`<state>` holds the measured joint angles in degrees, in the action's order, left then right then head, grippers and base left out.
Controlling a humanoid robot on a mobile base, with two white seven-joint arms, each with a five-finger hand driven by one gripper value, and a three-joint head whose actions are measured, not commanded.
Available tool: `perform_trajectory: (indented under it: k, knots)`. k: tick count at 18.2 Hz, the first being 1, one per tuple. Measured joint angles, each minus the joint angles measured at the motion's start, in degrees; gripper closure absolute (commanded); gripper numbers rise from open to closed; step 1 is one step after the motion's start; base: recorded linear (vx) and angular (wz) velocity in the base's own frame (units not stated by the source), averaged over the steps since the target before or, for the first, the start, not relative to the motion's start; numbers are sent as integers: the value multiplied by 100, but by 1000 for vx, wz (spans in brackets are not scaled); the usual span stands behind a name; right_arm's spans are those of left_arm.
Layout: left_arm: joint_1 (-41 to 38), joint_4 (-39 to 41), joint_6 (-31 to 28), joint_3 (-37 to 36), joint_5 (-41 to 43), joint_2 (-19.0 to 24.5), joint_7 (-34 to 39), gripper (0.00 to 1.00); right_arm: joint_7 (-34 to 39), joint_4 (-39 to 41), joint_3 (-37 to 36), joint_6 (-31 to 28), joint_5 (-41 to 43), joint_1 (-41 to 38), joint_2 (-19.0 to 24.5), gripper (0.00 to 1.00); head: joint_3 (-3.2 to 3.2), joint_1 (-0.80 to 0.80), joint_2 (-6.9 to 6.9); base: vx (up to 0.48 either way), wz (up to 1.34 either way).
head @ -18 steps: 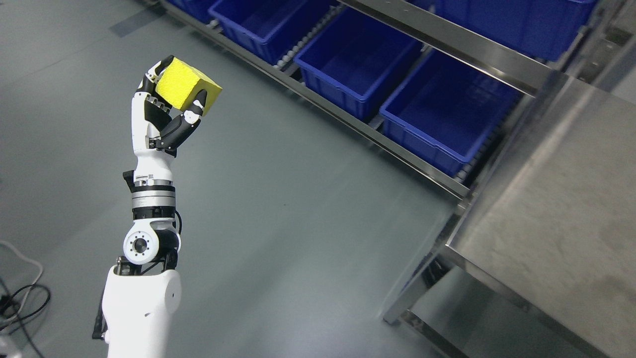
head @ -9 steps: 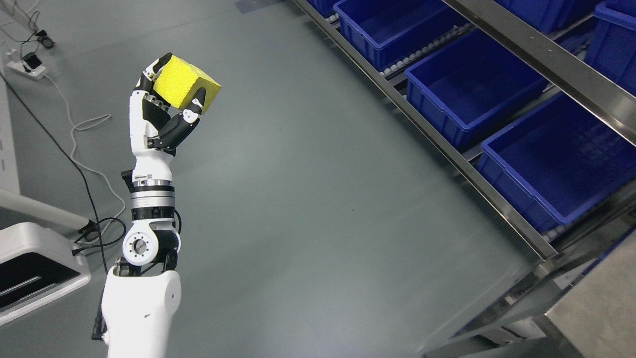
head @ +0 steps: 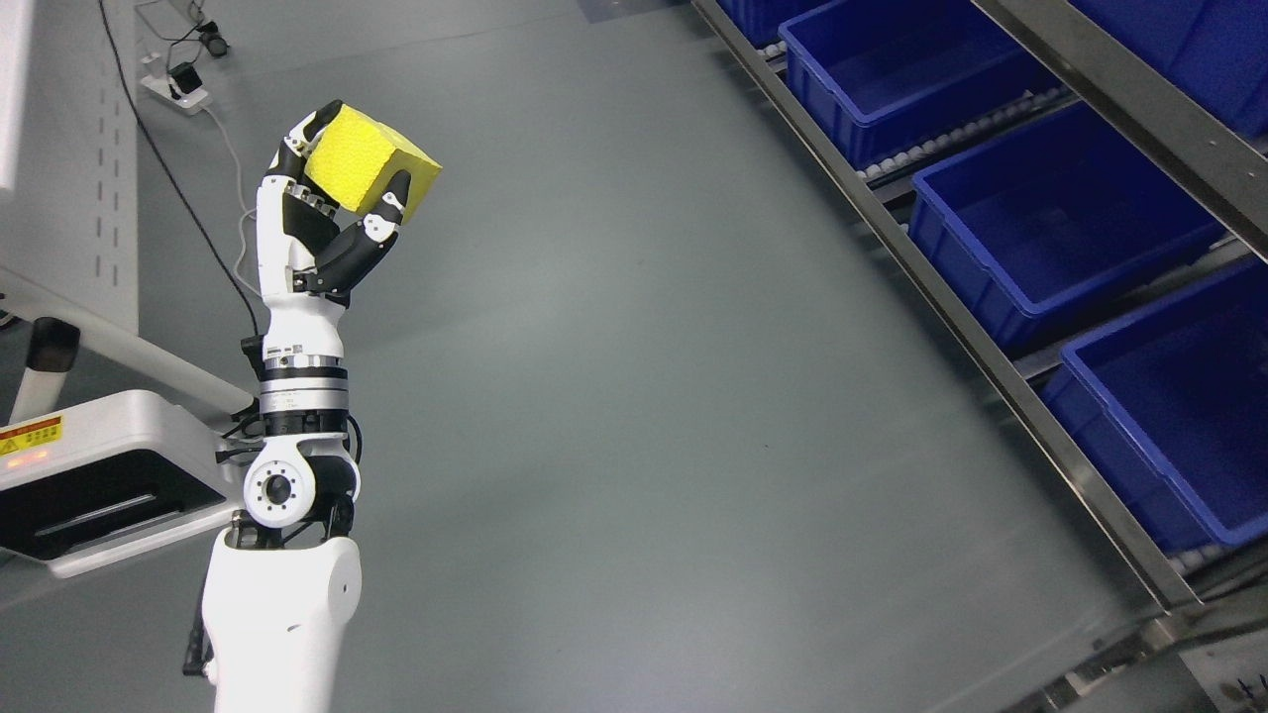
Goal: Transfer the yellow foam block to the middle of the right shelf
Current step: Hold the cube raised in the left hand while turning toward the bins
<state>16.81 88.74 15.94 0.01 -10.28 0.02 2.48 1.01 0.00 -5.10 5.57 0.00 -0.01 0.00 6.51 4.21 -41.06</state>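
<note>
Grey floor (head: 634, 396) fills the room, bare across the middle. On the right runs a steel shelf rack (head: 991, 337), and three blue bins (head: 1050, 218) show fully on its roller level, with corners of more at the top edge. Far left stands a white machine (head: 89, 475), cables trailing. The left robot hand (head: 327, 223), raised, has its fingers wrapped around the one yellow foam block (head: 371, 173), well apart from the rack.

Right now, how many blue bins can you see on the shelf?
5, all at the right: a sliver at the top edge, one below it, one mid-right, one lower right, one on the upper level. More may lie outside the frame.
</note>
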Motion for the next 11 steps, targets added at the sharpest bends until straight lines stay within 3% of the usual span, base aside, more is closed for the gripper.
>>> perform_trajectory:
  k: [6, 11]
  knots:
    - [7, 12, 1, 0, 0, -1, 4, 62, 0, 0, 0, 0, 0, 0, 0, 0, 0, 0, 0, 182, 399]
    - [13, 21, 5, 0, 0, -2, 6, 62, 0, 0, 0, 0, 0, 1, 0, 0, 0, 0, 0, 280, 66]
